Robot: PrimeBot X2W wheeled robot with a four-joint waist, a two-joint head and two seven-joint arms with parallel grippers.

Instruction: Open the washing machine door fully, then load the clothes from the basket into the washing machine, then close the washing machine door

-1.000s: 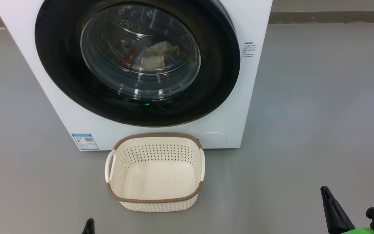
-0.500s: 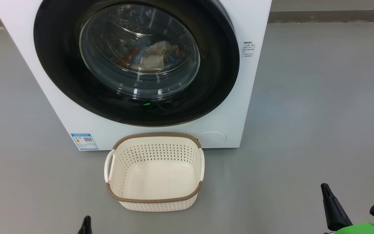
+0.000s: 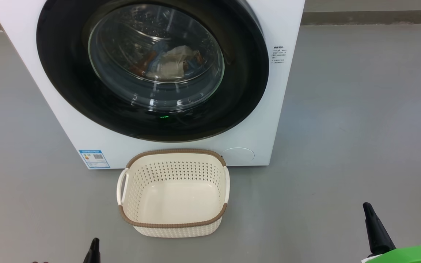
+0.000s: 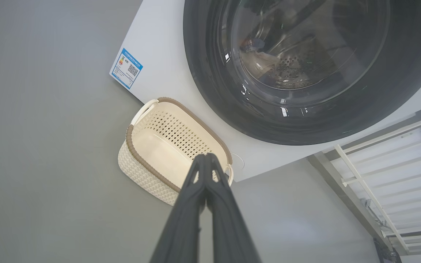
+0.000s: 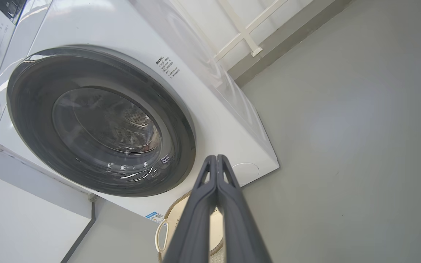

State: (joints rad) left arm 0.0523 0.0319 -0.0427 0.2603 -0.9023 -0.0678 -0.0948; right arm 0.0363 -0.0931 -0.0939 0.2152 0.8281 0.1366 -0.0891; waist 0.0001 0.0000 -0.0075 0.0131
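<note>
Washing machine door (image 3: 152,69) is sitting closed on the washing machine (image 3: 287,109) in the head view, the clothes (image 3: 166,64) lying behind its glass above the bare basket (image 3: 174,225). The left gripper (image 3: 94,252) and right gripper (image 3: 376,232) are hanging low, well apart from it. Left wrist view: fingers are pressing together, empty, pointing over the basket toward the door. Right wrist view: likewise pinched, empty, aiming at the door's lower right edge. Neither arm is looking clearly nearer.
</note>
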